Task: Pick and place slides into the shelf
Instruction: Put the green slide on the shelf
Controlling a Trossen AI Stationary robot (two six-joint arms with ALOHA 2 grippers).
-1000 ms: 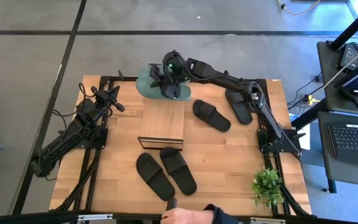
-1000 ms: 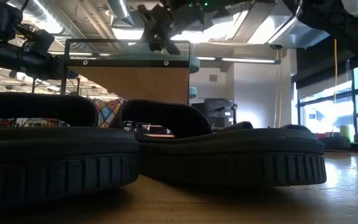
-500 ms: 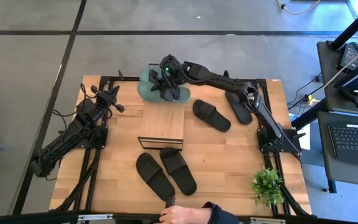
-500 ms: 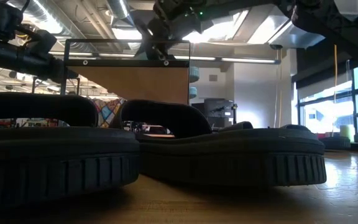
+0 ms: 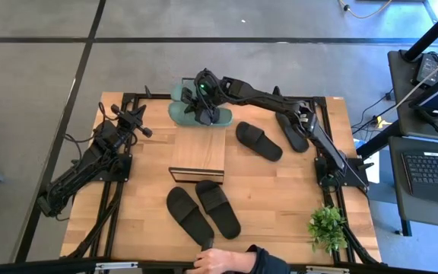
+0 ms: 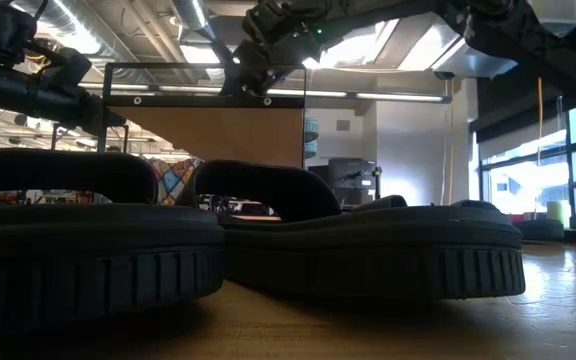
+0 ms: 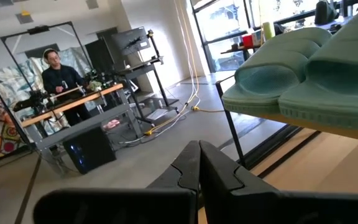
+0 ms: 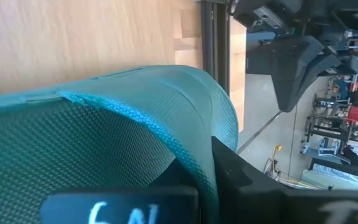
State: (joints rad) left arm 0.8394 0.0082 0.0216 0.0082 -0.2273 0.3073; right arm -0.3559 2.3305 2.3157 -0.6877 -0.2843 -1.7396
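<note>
Two sage green slides (image 5: 178, 103) sit side by side on the far end of the shelf (image 5: 198, 156), soles on its wood top, as the left wrist view (image 7: 278, 81) shows. My right gripper (image 5: 203, 105) is over them, shut on one green slide (image 8: 104, 124). Two black slides (image 5: 204, 211) lie near the shelf's near end, and two more (image 5: 258, 141) lie to its right. My left gripper (image 5: 137, 120) waits shut at the table's left, clear of everything. My right gripper holds a green slide by its wide strap (image 8: 185, 106), coming from above. One dark finger (image 8: 241, 177) lies against the strap's outer side; the strap hides the other finger. The sole rests on the shelf top under the gripper.
A person's hand (image 5: 226, 262) reaches over the table's near edge by the black slides. A small green plant (image 5: 327, 227) stands at the near right corner. The low view is filled by the two near black slides (image 6: 268, 250).
My right gripper has moved down over the shelf's far end, carrying the green slide, which has turned and now sits beside the other green one. The person's hand has shifted along the near edge.
</note>
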